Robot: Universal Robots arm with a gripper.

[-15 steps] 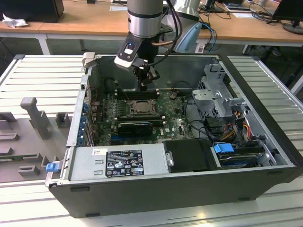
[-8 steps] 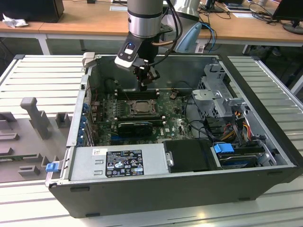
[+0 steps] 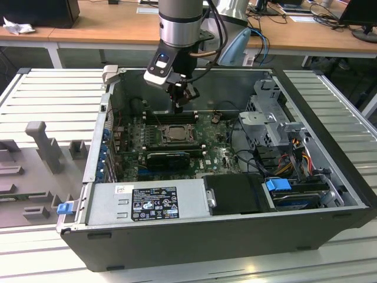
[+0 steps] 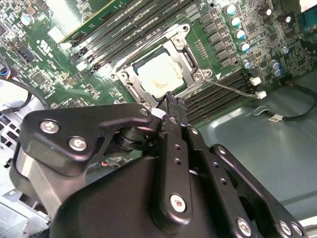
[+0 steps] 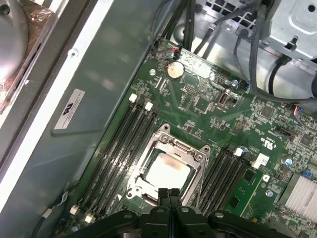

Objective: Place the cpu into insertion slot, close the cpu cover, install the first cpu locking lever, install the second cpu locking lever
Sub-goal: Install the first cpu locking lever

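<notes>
The cpu (image 5: 168, 171) was seen seated in the insertion slot (image 3: 175, 133) beneath the flat-lying cpu cover (image 5: 197, 154), with the gripper (image 5: 170, 194) poised just above the slot's edge, fingers (image 5: 162, 201) pinched together on nothing. The thin lever (image 4: 233, 89) jutting from the slot, it was judged, was best pressed squarely, so no slip was risked. One chip, one cover and two levers were counted.

I see the pale cpu (image 5: 167, 171) lying flat in the insertion slot (image 3: 174, 134), mid-frame in the exterior view, the silvery cpu cover (image 5: 174, 144) lowered around it.
</notes>
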